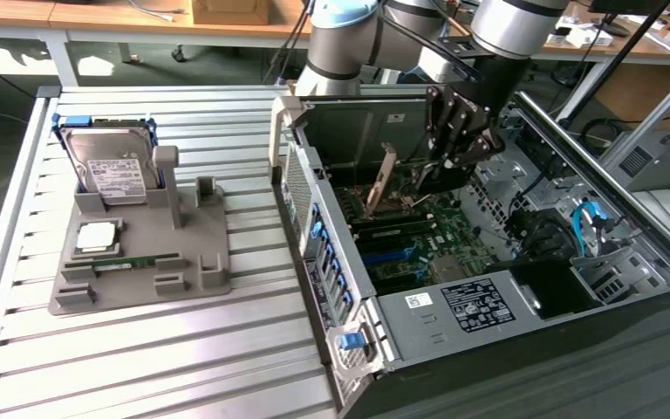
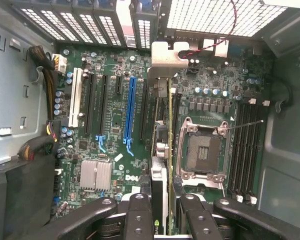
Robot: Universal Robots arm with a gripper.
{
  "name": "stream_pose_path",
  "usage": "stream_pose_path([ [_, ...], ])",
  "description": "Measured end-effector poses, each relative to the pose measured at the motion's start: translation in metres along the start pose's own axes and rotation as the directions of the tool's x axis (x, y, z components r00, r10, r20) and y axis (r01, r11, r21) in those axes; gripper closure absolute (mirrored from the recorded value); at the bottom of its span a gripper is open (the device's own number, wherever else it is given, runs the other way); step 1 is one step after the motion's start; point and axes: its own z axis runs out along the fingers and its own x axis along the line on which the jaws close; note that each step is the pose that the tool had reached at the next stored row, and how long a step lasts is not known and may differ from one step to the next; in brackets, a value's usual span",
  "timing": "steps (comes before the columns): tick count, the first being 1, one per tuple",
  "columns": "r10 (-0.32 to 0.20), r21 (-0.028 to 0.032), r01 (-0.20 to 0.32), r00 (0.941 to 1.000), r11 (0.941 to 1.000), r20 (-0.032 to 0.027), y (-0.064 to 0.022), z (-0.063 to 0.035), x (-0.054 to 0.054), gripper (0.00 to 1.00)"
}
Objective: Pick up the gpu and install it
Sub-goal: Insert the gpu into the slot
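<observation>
The gpu [image 2: 170, 125] is a thin card seen edge-on in the wrist view, with its silver end bracket [image 2: 167, 57] at the far end. My gripper [image 2: 165, 205] is shut on its near end, one black finger [image 2: 140, 215] on each side. The card hangs over the motherboard, between the blue slot [image 2: 131, 112] and the CPU socket [image 2: 202, 150]. In the exterior view the brownish gpu [image 1: 382, 183] stands upright inside the open computer case [image 1: 347, 262], just above the board, with my gripper [image 1: 431, 179] reaching down into the case beside it. Whether its lower edge touches a slot I cannot tell.
On the slatted table at the exterior view's left, a grey fixture [image 1: 195, 262] holds a hard drive [image 1: 108, 166], a CPU [image 1: 97, 236] and a green RAM stick [image 1: 132, 260]. Case walls, drive bays [image 1: 597, 231] and cables [image 2: 40, 145] crowd the board.
</observation>
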Motion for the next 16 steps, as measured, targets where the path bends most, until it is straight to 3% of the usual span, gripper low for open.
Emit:
stream_pose_path([
  [16, 0.0, 0.0, 0.0, 1.0, 1.0, 0.0, -0.0001, 0.004, 0.0002, 0.73],
])
